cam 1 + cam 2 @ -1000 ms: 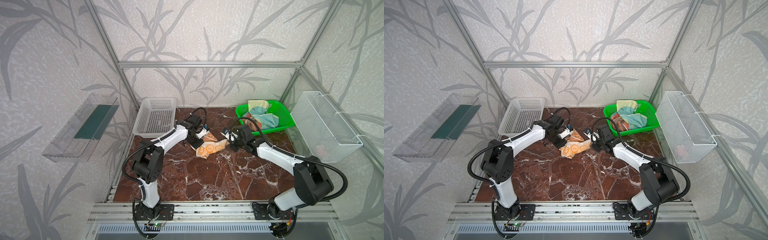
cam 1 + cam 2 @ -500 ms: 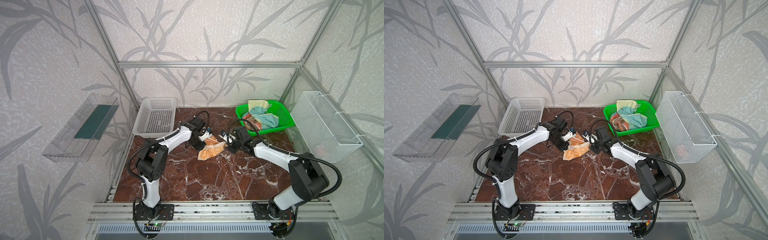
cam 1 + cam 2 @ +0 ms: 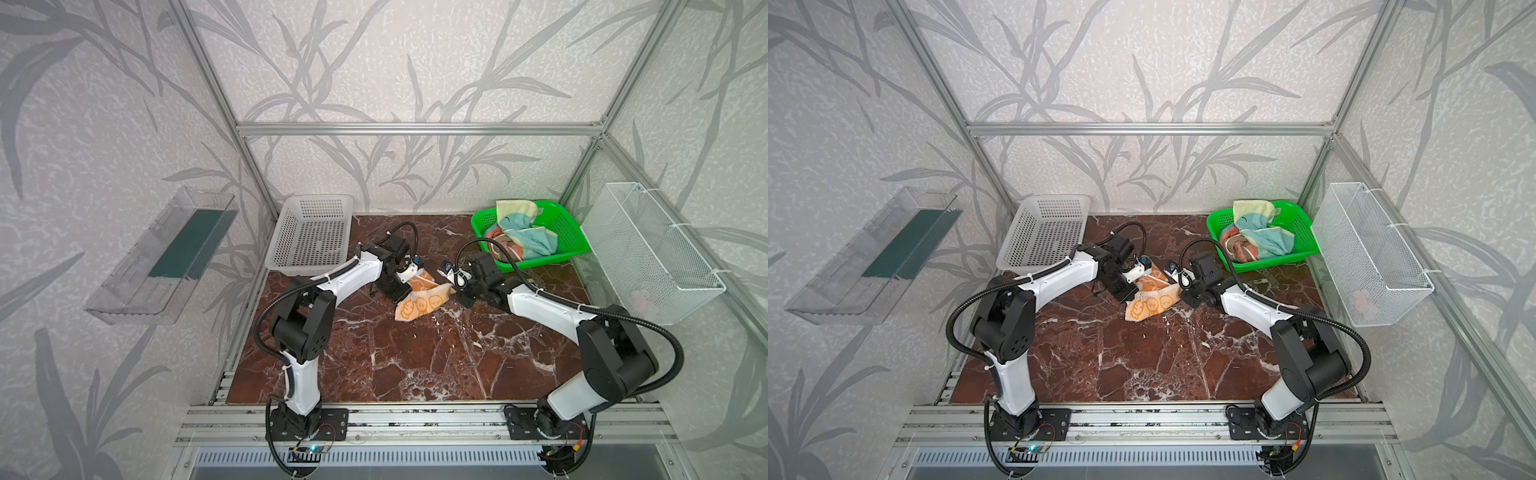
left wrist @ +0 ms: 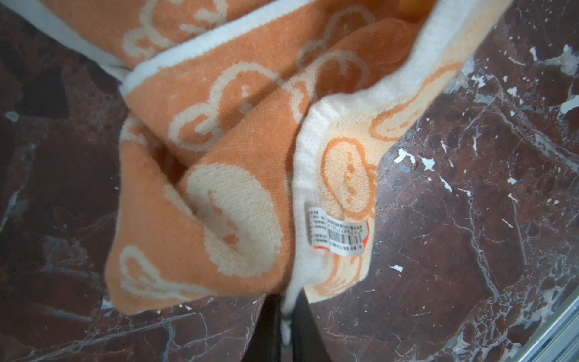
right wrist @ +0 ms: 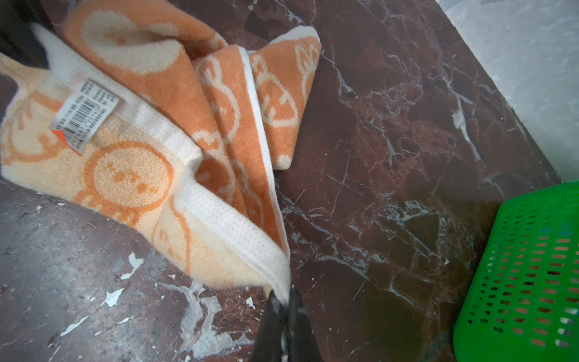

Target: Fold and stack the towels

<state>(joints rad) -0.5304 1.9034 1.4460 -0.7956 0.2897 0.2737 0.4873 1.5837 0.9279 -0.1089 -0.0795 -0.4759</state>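
– So, what have the hands got?
– The left hand [image 4: 286,326] is pinched tight on the white hem of the orange towel [image 4: 200,175], close to its barcode label [image 4: 340,232]. The right hand [image 5: 283,313] is likewise clamped on a hemmed corner of the same towel.
– And the towel itself?
– It sags between the two hands, bunched and creased. Its lower part looks to rest on the worktop [image 3: 415,365], mid-way between the arms. I wouldn't call that a fold yet.
– How far along, then?
– Early, I'd judge. No folded stack shows anywhere. The pale yellow towel [image 3: 515,208] and the salmon-pink towel [image 3: 496,245] lie crumpled together in the green basket [image 3: 582,249] at the back right. One is in hand and two are left to fetch, then the stacking.
– And the room?
– The worktop is dark red marble pattern, white-veined and scuffed in places. A white basket [image 3: 309,243] stands at the back left. A wire basket [image 3: 648,249] hangs on the right wall and a clear shelf [image 3: 162,257] on the left. The walls [image 3: 415,62] are leaf-patterned.
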